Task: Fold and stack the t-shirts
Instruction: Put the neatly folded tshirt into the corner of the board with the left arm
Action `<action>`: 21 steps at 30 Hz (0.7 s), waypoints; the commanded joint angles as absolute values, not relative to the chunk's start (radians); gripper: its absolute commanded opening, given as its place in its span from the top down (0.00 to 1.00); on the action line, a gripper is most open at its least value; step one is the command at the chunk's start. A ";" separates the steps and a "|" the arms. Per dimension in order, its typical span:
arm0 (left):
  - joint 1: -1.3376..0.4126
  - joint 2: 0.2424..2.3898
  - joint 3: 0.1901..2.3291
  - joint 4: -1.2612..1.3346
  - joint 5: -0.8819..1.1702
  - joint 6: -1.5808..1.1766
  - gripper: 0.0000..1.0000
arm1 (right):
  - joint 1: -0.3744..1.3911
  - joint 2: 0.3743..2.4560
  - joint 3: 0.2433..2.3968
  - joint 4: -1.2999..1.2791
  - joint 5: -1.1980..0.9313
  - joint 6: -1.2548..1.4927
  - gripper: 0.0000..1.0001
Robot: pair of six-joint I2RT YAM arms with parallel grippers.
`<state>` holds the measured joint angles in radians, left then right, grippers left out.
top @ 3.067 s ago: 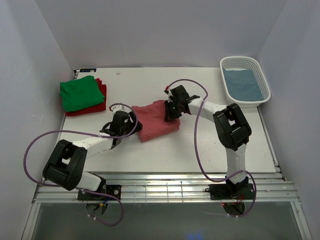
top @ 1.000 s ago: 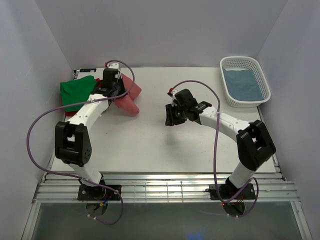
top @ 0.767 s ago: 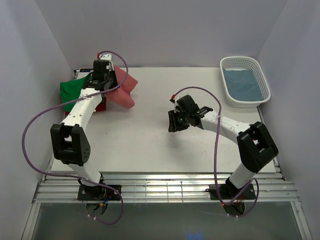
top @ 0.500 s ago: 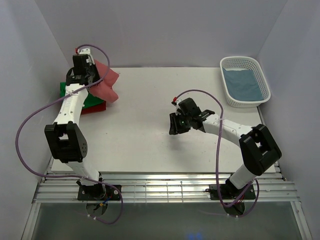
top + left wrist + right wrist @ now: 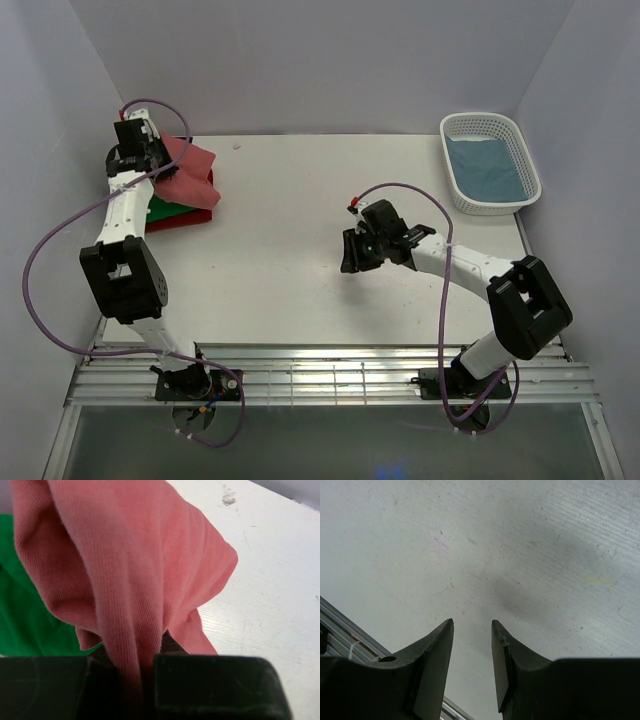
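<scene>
My left gripper (image 5: 138,152) is shut on a fold of the pinkish-red t-shirt (image 5: 192,172), which hangs from it above the far-left stack. In the left wrist view the pinkish-red t-shirt (image 5: 130,570) drapes from between my fingers, which stand around the left gripper (image 5: 134,680). Under it lie the green t-shirt (image 5: 154,210) (image 5: 25,625) and the dark red t-shirt (image 5: 186,220). The grey-blue t-shirt (image 5: 487,168) lies in the basket. My right gripper (image 5: 350,255) (image 5: 472,625) hovers open over bare table at mid-right, holding nothing.
The white lattice basket (image 5: 455,170) stands at the far right corner. White walls close in the table (image 5: 300,290) on the left, back and right. A metal rail (image 5: 320,375) runs along the near edge by the arm bases.
My left arm has swung the pinkish-red t-shirt from the table's middle to the far left, over the green and dark red stack. My right gripper let go of it and drew back slightly.
</scene>
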<state>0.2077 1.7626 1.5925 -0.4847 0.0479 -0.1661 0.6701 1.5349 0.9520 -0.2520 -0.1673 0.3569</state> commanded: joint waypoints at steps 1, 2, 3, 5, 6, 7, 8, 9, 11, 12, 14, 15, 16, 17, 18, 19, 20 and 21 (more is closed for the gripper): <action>0.273 1.723 1.550 -0.425 0.064 -0.175 1.00 | 0.675 1.493 0.945 -0.236 -0.176 0.367 0.58; 0.303 1.723 1.543 -0.419 0.067 -0.184 1.00 | 0.675 1.490 0.942 -0.239 -0.178 0.371 0.58; 0.317 1.723 1.537 -0.410 0.064 -0.186 1.00 | 0.675 1.479 0.939 -0.242 -0.179 0.373 0.58; 0.365 1.738 1.534 -0.400 0.069 -0.193 1.00 | 0.675 1.464 0.927 -0.245 -0.176 0.377 0.58; 0.380 1.746 1.535 -0.385 0.093 -0.199 1.00 | 0.675 1.447 0.923 -0.255 -0.172 0.377 0.58; 0.394 1.773 1.540 -0.384 0.104 -0.209 1.00 | 0.675 1.437 0.914 -0.261 -0.167 0.377 0.58; 0.414 1.790 1.564 -0.385 0.115 -0.218 1.00 | 0.675 1.428 0.910 -0.264 -0.158 0.373 0.58; 0.420 1.808 1.577 -0.390 0.117 -0.221 1.00 | 0.675 1.410 0.907 -0.279 -0.152 0.373 0.58; 0.425 1.851 1.609 -0.391 0.110 -0.229 0.90 | 0.675 1.396 0.896 -0.294 -0.132 0.368 0.58; 0.425 1.865 1.618 -0.397 0.098 -0.241 0.83 | 0.675 1.381 0.891 -0.304 -0.126 0.368 0.58; 0.425 1.888 1.650 -0.403 0.071 -0.253 0.67 | 0.675 1.365 0.877 -0.322 -0.110 0.367 0.58; 0.425 1.890 1.658 -0.405 0.060 -0.259 0.56 | 0.675 1.350 0.871 -0.325 -0.109 0.370 0.58; 0.425 1.887 1.666 -0.403 0.051 -0.276 0.52 | 0.675 1.344 0.867 -0.330 -0.106 0.368 0.58; 0.425 1.876 1.670 -0.397 0.054 -0.282 0.50 | 0.673 1.336 0.853 -0.331 -0.101 0.371 0.58; 0.425 1.870 1.687 -0.388 0.060 -0.288 0.45 | 0.675 1.324 0.848 -0.333 -0.100 0.374 0.58; 0.423 1.865 1.698 -0.385 0.067 -0.299 0.43 | 0.673 1.319 0.847 -0.337 -0.100 0.380 0.57; 0.423 1.858 1.715 -0.385 0.075 -0.302 0.25 | 0.675 1.312 0.842 -0.339 -0.100 0.383 0.57; 0.422 1.842 1.747 -0.388 0.078 -0.305 0.24 | 0.675 1.312 0.841 -0.341 -0.100 0.390 0.57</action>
